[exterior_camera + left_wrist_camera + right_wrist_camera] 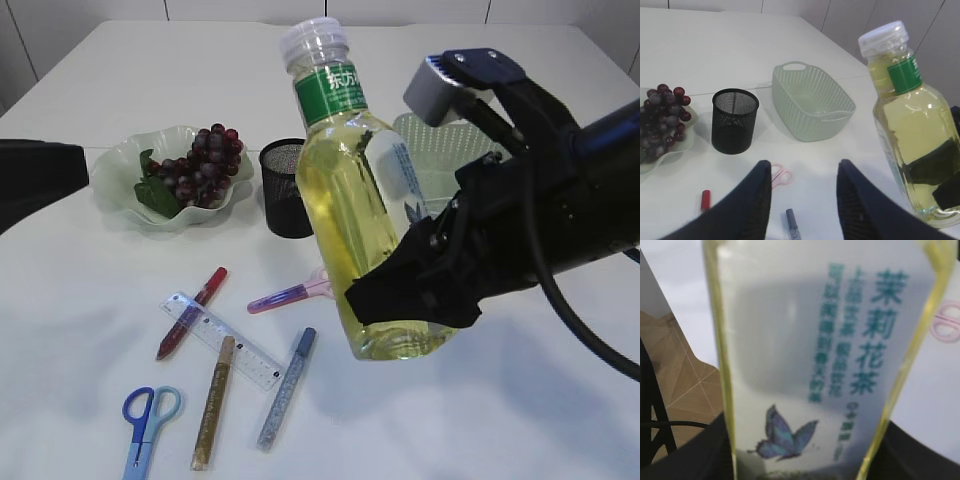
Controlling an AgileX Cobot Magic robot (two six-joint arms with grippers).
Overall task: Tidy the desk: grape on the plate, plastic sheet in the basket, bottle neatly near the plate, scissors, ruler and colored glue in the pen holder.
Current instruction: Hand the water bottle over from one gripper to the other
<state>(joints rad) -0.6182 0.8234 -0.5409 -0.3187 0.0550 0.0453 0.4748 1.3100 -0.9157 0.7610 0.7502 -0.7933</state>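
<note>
Counted: one bottle [350,190], one grape bunch [203,165], three glue pens [287,387], two scissors [147,425], one ruler [222,339].

Left gripper [802,197] low at six o'clock, its two dark fingers [752,200] spread with nothing between them. Black mesh pen holder [734,120] stands at ten o'clock, grapes [665,112] on the plate [670,150] at nine. Green basket [812,100] up at twelve. Bottle [912,125] of yellow liquid fills three o'clock, tilted, dark pads gripping its lower body. Pink scissors [781,175] peek behind the fingers.
</note>
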